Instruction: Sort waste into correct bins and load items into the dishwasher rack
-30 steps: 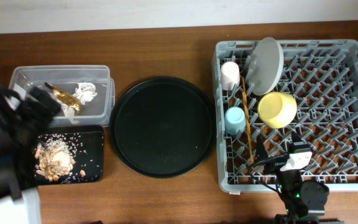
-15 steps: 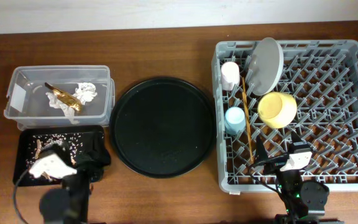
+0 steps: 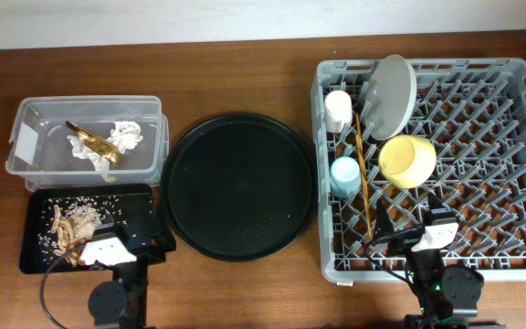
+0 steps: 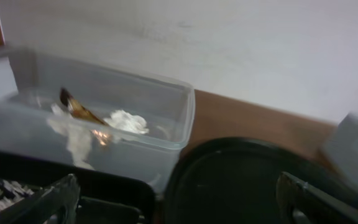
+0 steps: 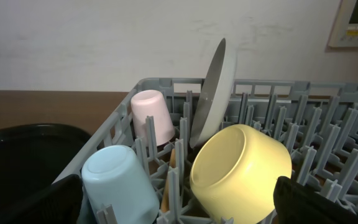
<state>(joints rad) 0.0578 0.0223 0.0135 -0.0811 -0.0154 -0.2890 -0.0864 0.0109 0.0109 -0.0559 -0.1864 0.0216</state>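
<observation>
The clear tub point(image 3: 26, 114) holds the white tissue point(image 3: 126, 135) and the gold-brown wrapper point(image 3: 94, 143); both also show in the left wrist view, tissue point(image 4: 126, 121) and wrapper point(image 4: 79, 109). The shallow black tray point(image 3: 135, 206) holds the food scraps point(image 3: 67, 224). The grey rack point(image 3: 519, 137) holds the pink cup point(image 3: 338, 110), the plate point(image 3: 391, 91) on edge, the chopsticks point(image 3: 363, 174), the blue cup point(image 3: 344, 175) and the yellow bowl point(image 3: 407, 161). My left gripper point(image 3: 131, 239) point(image 4: 179, 205) is open and empty at the black tray's front right corner. My right gripper point(image 3: 414, 236) point(image 5: 179, 211) is open and empty at the rack's front, facing the blue cup point(image 5: 120, 183) and bowl point(image 5: 241, 171).
The large round black tray point(image 3: 242, 185) lies bare between the bins and the rack; it also shows in the left wrist view point(image 4: 247, 180). Brown table runs along the back and the front edge.
My left arm has drawn back from over the tub and black tray to the table's front edge, uncovering the food scraps. The right arm has not moved.
</observation>
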